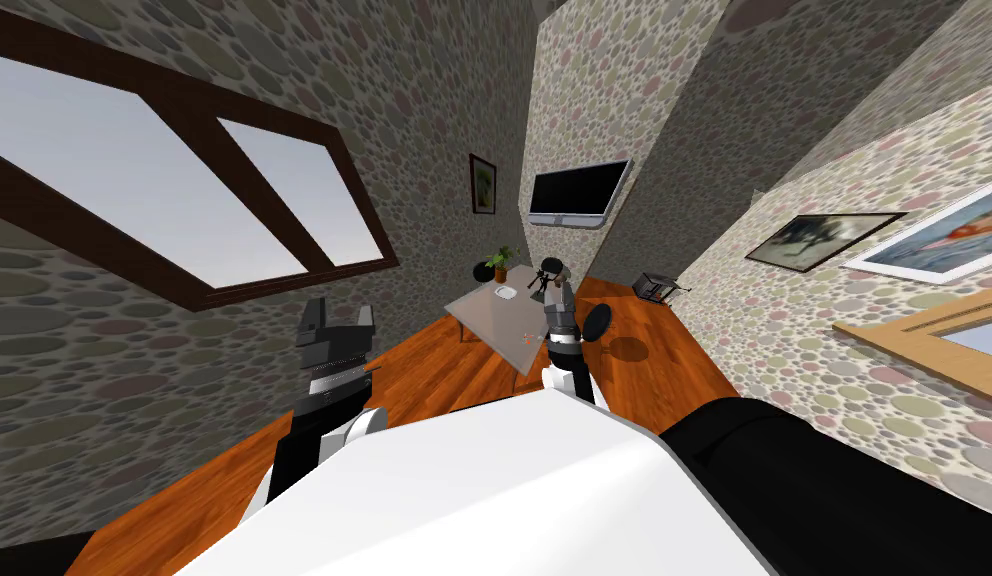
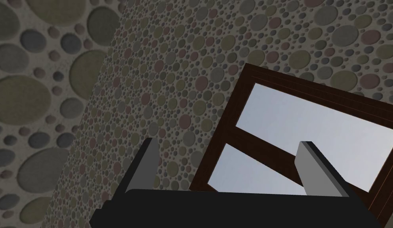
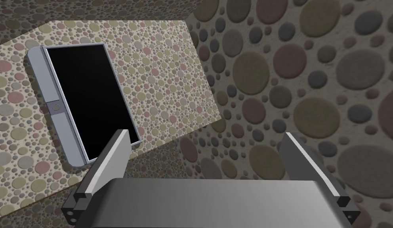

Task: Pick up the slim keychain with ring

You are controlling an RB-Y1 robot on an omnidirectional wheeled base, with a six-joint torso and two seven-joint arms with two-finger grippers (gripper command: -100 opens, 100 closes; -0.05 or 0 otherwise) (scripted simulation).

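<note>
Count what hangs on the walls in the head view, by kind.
Dark-framed window: 1
Wall screen: 1
Framed pictures: 3
Light wood frame, picture or window unclear: 1
Total: 6

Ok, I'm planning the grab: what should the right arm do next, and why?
Probably tip the right gripper down toward the table ahead. Open, it points at the television on the wall, not at the table, so it cannot yet close on anything lying there.
</note>
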